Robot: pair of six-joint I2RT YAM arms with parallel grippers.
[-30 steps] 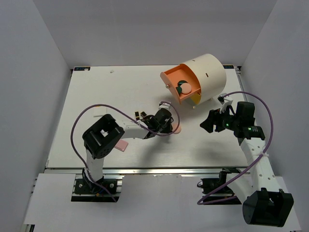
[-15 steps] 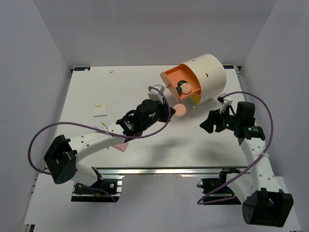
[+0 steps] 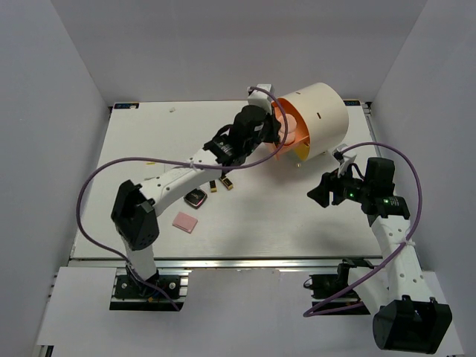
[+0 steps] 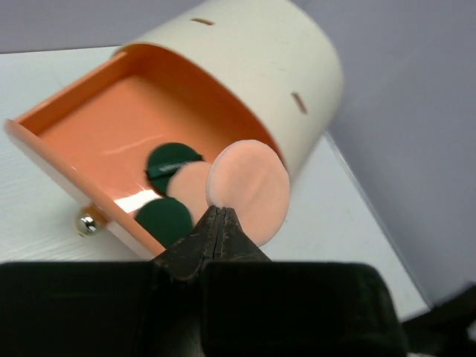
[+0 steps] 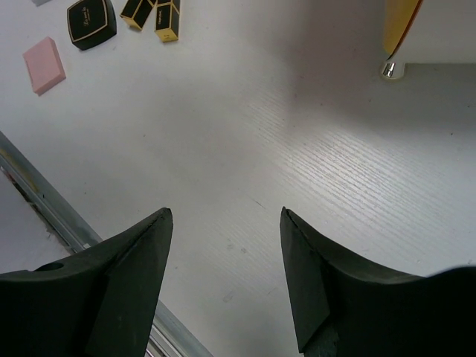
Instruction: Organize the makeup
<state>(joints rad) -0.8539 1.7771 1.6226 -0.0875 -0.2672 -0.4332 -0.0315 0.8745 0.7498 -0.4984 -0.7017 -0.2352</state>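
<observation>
Disc (image 4: 251, 186), peach, pinched in left claw (image 4: 216, 216) (overhead hides it); right claw (image 5: 226, 217) spread.

A white table (image 3: 149, 149) with a faint wood grain fills the middle of the scene. Behind the table rises a plain pale grey back wall (image 3: 238, 44). A left wall (image 3: 37, 149) and a right wall (image 3: 439, 82) of the same lavender-grey tint slant in at the table's sides. Along the table's near edge runs a silver metal rail (image 3: 223, 259), and nearer than that lies a white ledge (image 3: 245, 305). Small dark fittings (image 3: 111, 108) sit at the table's far corners. The light is soft and even, casting blurred shadows on the table
</observation>
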